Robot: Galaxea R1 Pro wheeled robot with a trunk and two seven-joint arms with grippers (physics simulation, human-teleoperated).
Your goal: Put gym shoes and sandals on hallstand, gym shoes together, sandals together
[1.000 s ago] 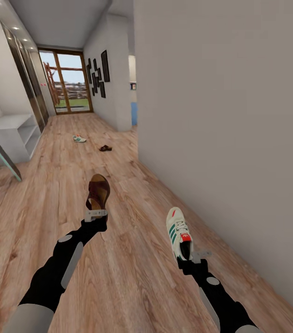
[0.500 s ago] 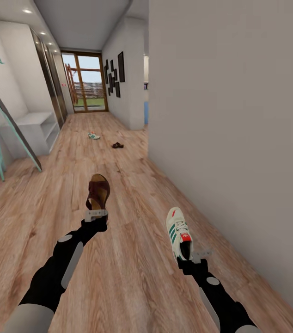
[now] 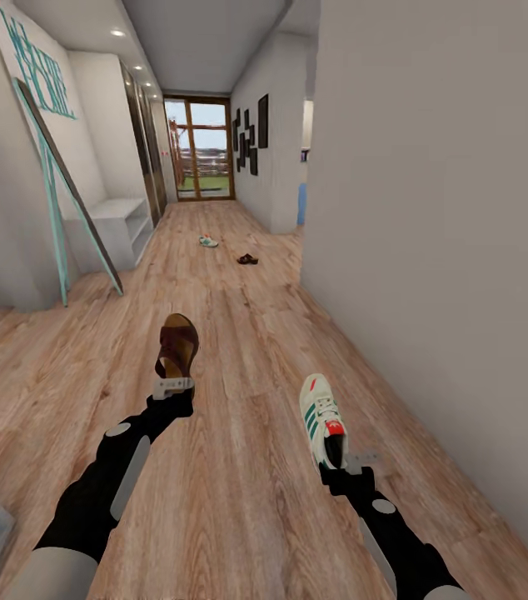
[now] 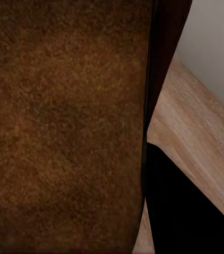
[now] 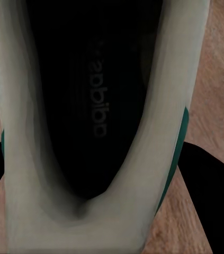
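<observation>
1. The left gripper (image 3: 172,386) is clamped on the heel of a brown sandal (image 3: 177,344), held toe-forward above the wood floor (image 3: 239,467).
2. The right gripper (image 3: 349,463) grips a white sneaker (image 3: 321,417) by its heel (green stripes showing).
3. Far down the corridor, a second sneaker (image 3: 207,242) and second sandal (image 3: 247,259) lie on the floor, near each other.
4. A white bench with shelves (image 3: 122,225) stands by the left wall.

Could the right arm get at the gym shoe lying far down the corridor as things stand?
Probably not: the right gripper already holds a gym shoe, and the other gym shoe lies far down the corridor floor.
</observation>
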